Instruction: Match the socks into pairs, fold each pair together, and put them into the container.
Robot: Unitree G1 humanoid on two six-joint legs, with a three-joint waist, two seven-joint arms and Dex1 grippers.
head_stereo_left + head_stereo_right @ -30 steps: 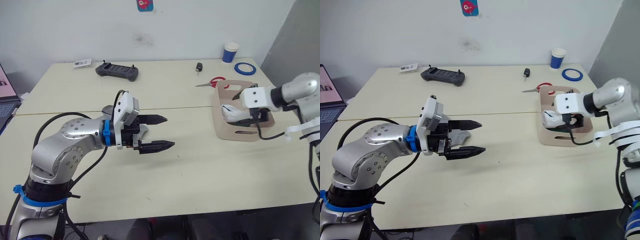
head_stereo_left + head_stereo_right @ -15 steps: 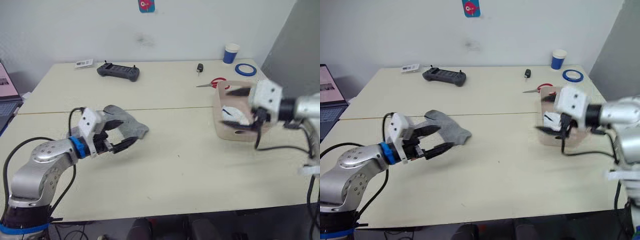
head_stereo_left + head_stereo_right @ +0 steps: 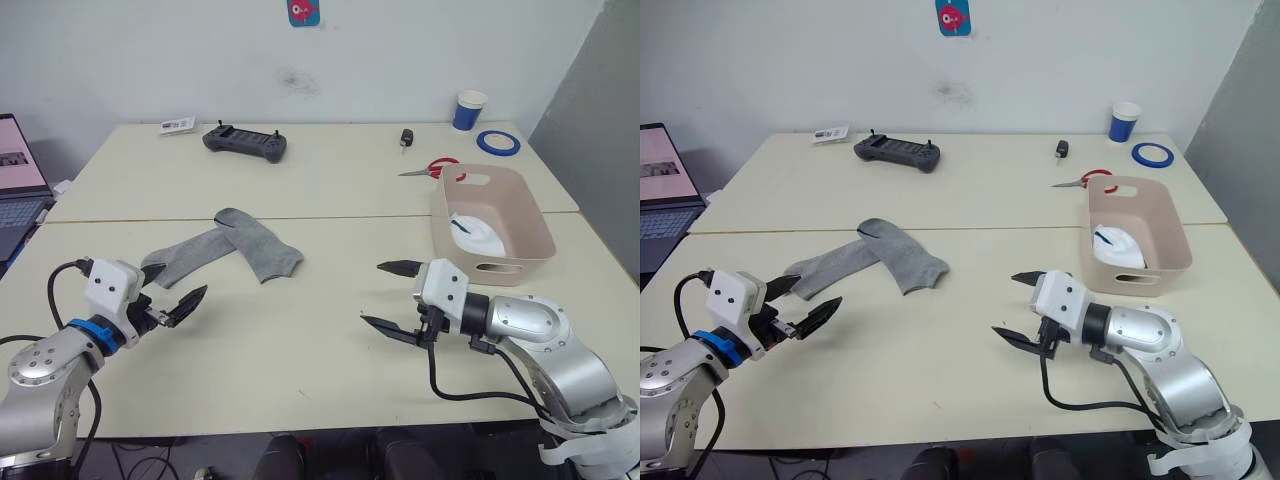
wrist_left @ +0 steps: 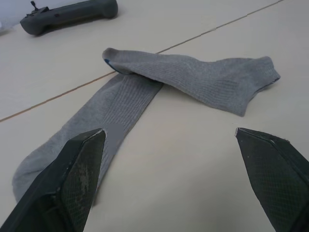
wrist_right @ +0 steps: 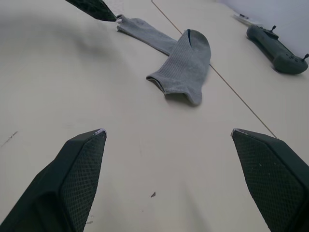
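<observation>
Two grey socks lie crossed on the table's left half, one sock [image 3: 262,245] over the end of the other sock [image 3: 185,255]; the left wrist view shows the same sock [image 4: 193,79] and its mate [image 4: 113,113]. My left gripper [image 3: 178,285] hovers open just in front of them, holding nothing. My right gripper [image 3: 372,294] is open and empty over bare table, left of the container [image 3: 530,225]. Inside the pinkish tub lies a white sock [image 3: 476,229] with a navy stripe.
Along the far edge are a black controller [image 3: 246,141], a small card [image 3: 177,124], a key fob [image 3: 405,136], red-handled scissors [image 3: 432,168], a blue tape roll [image 3: 501,142] and a blue-and-white cup [image 3: 468,110]. A laptop [image 3: 18,185] sits far left.
My left arm drew back and down to the left, uncovering the grey socks. My right gripper left the container and moved to the front middle of the table. The camera shifted.
</observation>
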